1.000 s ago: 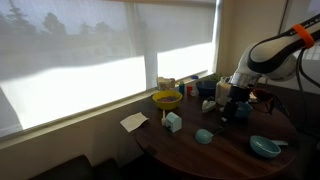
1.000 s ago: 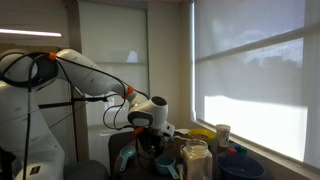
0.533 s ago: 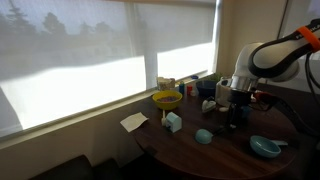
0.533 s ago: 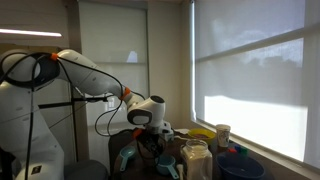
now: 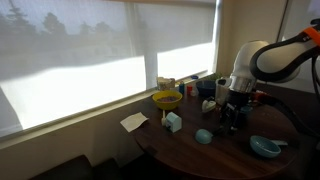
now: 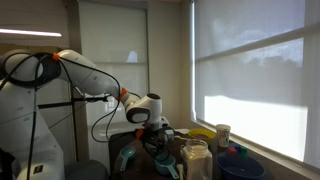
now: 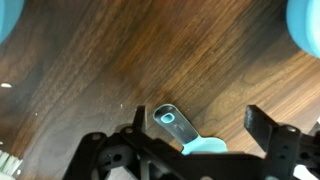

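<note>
A light blue measuring spoon (image 7: 178, 124) with a dark grey handle lies flat on the dark wooden table (image 7: 120, 50). My gripper (image 7: 199, 118) hangs just above it, open, with one black finger (image 7: 138, 118) left of the handle and the other well to the right. Nothing is held. In both exterior views the gripper (image 5: 232, 118) (image 6: 155, 140) points down over the round table, near its middle; the spoon is hidden there.
On the table are a yellow bowl (image 5: 167, 99), a pale blue box (image 5: 173, 122), a small teal bowl (image 5: 203, 135), a larger teal bowl (image 5: 265, 146) and a white napkin (image 5: 134, 122). Containers (image 5: 195, 88) stand by the window. A jar (image 6: 195, 160) stands close to that camera.
The jaws have spread wider than a second ago. The wrist has shifted slightly, staying level above the table.
</note>
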Robot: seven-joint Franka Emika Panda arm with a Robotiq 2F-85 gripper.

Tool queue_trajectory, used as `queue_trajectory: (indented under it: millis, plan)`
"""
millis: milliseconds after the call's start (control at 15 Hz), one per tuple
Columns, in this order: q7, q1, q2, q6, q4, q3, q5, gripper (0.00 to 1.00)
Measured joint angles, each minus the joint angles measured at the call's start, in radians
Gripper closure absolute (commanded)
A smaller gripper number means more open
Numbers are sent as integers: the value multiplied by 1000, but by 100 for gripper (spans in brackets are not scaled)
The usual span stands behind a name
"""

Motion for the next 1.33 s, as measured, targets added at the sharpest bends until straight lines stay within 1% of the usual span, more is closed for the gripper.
queue_trajectory:
  millis: [67, 133, 267, 333, 400, 467, 533, 600, 667, 733, 800, 867, 933, 1133, 1267, 1333]
  plan:
    - [-18, 2, 0, 14, 0, 2, -2, 13]
    - [-35, 3, 0, 25, 0, 2, -2, 26]
    - [-61, 6, 0, 45, 0, 2, -2, 38]
    - [-71, 7, 1, 51, 0, 2, -2, 47]
    - [-78, 9, 1, 55, 0, 2, -2, 53]
    - [-84, 10, 1, 55, 0, 2, -2, 38]
    - [-87, 10, 2, 55, 0, 2, -2, 15]
    - [-87, 10, 3, 55, -1, 2, -2, 15]
    - [-87, 10, 6, 55, -2, 2, -2, 8]
    - [-87, 10, 9, 55, -3, 2, -2, 5]
    - [-87, 10, 12, 55, -3, 3, -2, 19]
    - [-87, 10, 16, 55, -3, 3, -2, 40]
    - [-87, 10, 19, 55, -3, 3, -2, 42]
    - [-87, 10, 25, 55, -2, 5, -2, 65]
    - [-87, 10, 25, 55, 1, 5, -2, 77]
    - [-87, 10, 25, 55, 2, 5, -1, 85]
